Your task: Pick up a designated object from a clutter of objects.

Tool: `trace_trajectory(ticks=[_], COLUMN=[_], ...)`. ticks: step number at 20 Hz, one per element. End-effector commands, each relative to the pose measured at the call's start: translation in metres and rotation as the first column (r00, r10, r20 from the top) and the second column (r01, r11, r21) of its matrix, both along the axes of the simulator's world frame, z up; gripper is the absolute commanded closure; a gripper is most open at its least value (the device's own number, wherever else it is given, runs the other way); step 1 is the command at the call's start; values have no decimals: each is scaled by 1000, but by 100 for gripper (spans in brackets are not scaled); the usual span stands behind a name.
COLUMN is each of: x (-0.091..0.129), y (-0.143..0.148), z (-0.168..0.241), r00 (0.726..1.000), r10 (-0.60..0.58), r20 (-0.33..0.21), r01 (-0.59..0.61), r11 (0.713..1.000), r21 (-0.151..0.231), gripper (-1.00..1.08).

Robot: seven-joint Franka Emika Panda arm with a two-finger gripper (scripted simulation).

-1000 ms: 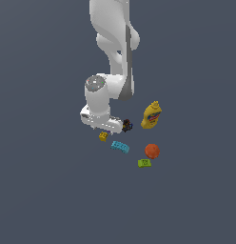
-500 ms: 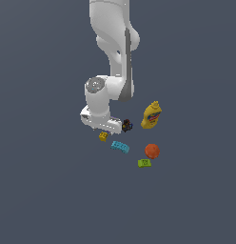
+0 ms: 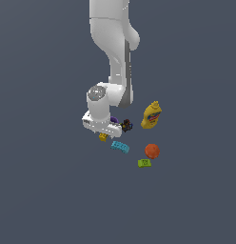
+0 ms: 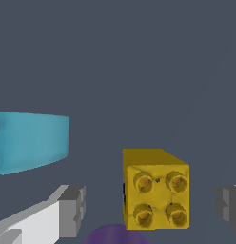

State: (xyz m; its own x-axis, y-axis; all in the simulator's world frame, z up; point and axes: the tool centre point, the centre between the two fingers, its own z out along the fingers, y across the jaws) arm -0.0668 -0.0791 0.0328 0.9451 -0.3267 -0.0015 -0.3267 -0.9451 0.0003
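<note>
Honestly, not much has changed over the last second. In the exterior view the arm sits in pretty much the same spot over the near-left end of the pile, maybe a hair lower, and none of the objects has budged. I'd read that as the approach being about done, so you're lined up and the next step is the last bit of descent and the squeeze.

The gripper [image 4: 151,206] is spread apart. In the wrist view one of its fingers [image 4: 72,212] stands on each side of the yellow brick [image 4: 155,190], with clear gaps and no contact yet. The brick sits on the surface [image 3: 53,190], studs up, right under the hand, and in the exterior view it just peeks out below it [image 3: 103,137].

Your neighbours are the cyan brick [image 3: 120,147] just to the right and the purple cup [image 3: 113,119] tucked close behind, so watch the fingers don't clip either one.

Headcount, seven things in all:
- 3 bricks: one yellow, one cyan, one green brick [image 3: 144,163]
- 1 mustard bottle [image 3: 152,115], upright at the far right
- 1 orange ball [image 3: 152,151], just beside the green brick
- 1 purple cup
- 1 dark trinket [image 3: 126,126]

The yellow brick has four studs on top.
</note>
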Motion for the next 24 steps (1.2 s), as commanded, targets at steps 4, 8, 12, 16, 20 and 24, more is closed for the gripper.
trace_trajectory(ticks=[4, 8, 12, 16, 20, 24], x=[0, 0, 0, 0, 2, 7], y=[0, 0, 0, 0, 3, 13], z=[-11, -11, -11, -11, -7, 5], r00=[1000, 1000, 1000, 1000, 1000, 1000], r10=[-1, -1, -1, -1, -1, -1], r20=[1, 1, 1, 1, 1, 1], r01=[1, 1, 1, 1, 1, 1], r11=[1000, 1000, 1000, 1000, 1000, 1000], r21=[0, 0, 0, 0, 0, 0], gripper=[-92, 108, 108, 108, 108, 108])
